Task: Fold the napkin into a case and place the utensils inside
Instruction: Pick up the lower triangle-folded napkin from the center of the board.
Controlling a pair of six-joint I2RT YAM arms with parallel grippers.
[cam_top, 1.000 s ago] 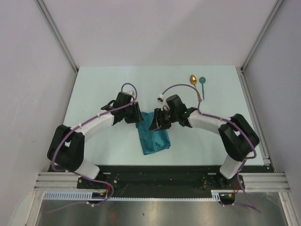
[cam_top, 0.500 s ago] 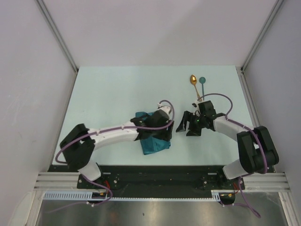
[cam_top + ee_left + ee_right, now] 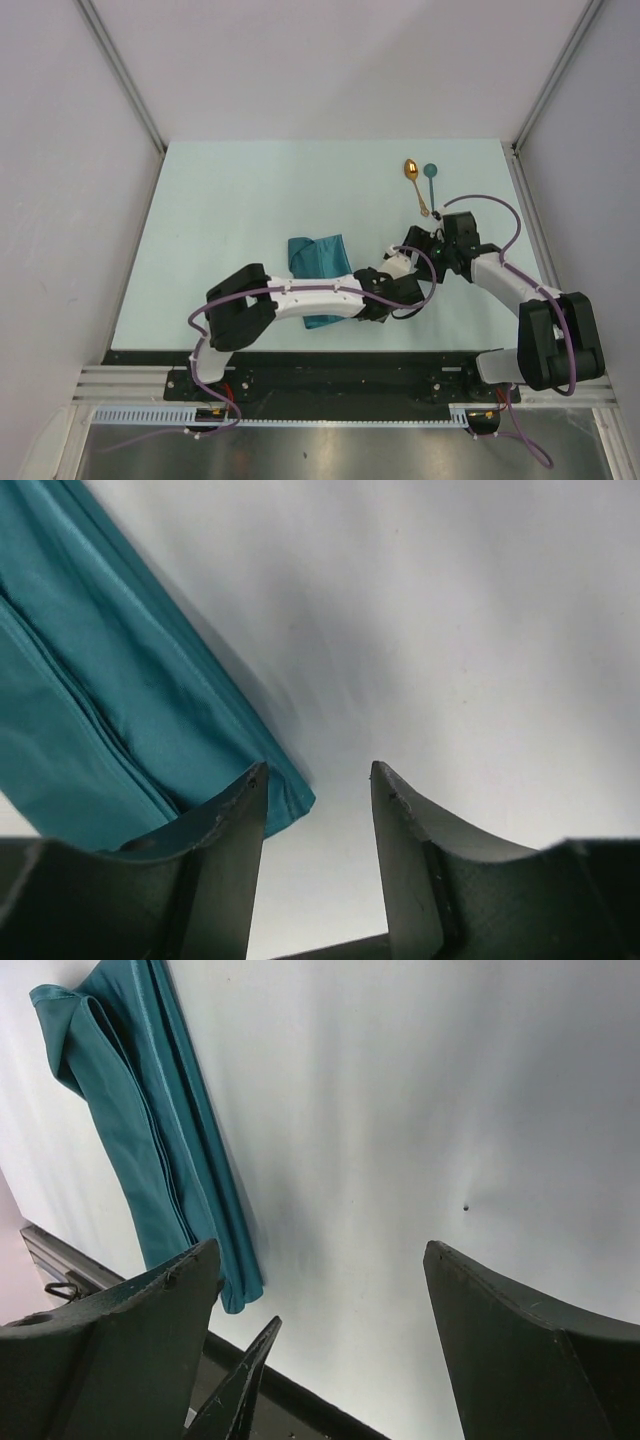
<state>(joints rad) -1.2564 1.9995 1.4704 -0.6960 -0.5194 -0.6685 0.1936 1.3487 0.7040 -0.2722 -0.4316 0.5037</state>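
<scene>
**Top view.** The napkin [image 3: 318, 257], folded into a narrow teal strip, lies on the table [image 3: 230, 220] a little toward the near edge, about midway between the left and right edges. The left arm [image 3: 300, 300] reaches across its near half and hides the middle, so cloth shows on both sides of the arm. The left tool [image 3: 385, 298] sits low just right of the strip. From this view I cannot tell how its jaws stand. The right arm [image 3: 510, 285] bends in from the right edge, with the right tool [image 3: 414, 244] close beside the left arm's wrist and well clear of the cloth. The gold spoon [image 3: 416, 187] and the teal spoon [image 3: 431, 185] lie side by side toward the far right corner with their bowls pointing to the far edge. They are apart from both tools and from the napkin.

**Left wrist view.** The left tool's fingers [image 3: 225, 830] stand apart with a corner of the napkin and bare table between them. The napkin fills the left side with its layered edges showing. One corner ends right by the left-hand finger, which covers part of it. Whether they touch I cannot tell.

**Right wrist view.** The right tool's fingers [image 3: 520, 1330] are spread wide over bare table and hold nothing. The napkin lies as a long strip at the left with its folds visible, one end toward the table's dark near edge.
</scene>
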